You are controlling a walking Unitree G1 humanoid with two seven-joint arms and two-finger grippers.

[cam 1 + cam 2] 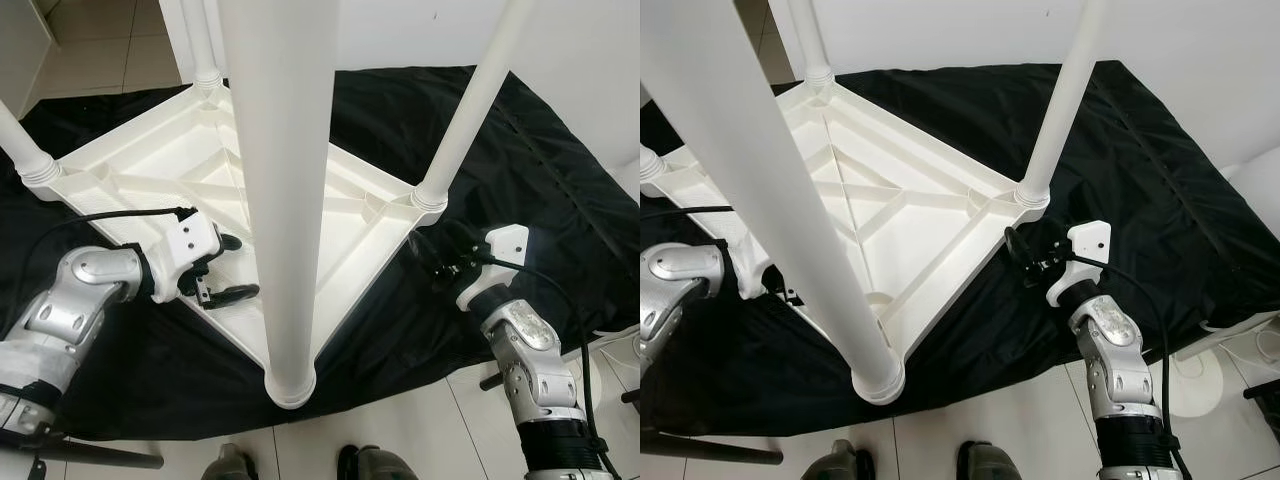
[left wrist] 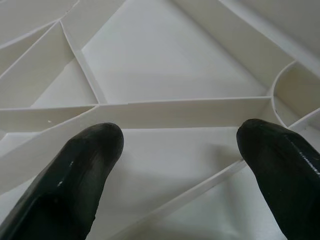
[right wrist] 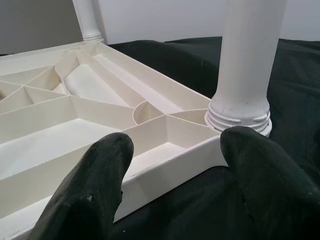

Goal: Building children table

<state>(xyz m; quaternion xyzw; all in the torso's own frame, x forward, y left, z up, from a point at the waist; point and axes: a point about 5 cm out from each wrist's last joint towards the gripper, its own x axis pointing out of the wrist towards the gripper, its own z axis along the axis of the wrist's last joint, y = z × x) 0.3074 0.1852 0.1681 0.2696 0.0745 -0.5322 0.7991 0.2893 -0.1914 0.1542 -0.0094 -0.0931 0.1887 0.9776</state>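
Left gripper (image 1: 228, 268) sat spread over the table (image 1: 160, 165) rim; right gripper (image 1: 1023, 252) spread, probably straddling the rim beside a leg (image 1: 1060, 100).

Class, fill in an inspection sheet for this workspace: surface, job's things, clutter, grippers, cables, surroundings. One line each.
Surface: black sheet spread over a table on a tiled floor.
Job's things: white table top lying upside down on the sheet, ribs up, with four white legs standing in its corners.
Clutter: nothing seen.
Grippers: left gripper open over the ribbed underside; right gripper open beside the table's corner by a leg.
Cables: black cable along the left arm, another on the right arm.
Surroundings: white wall behind.
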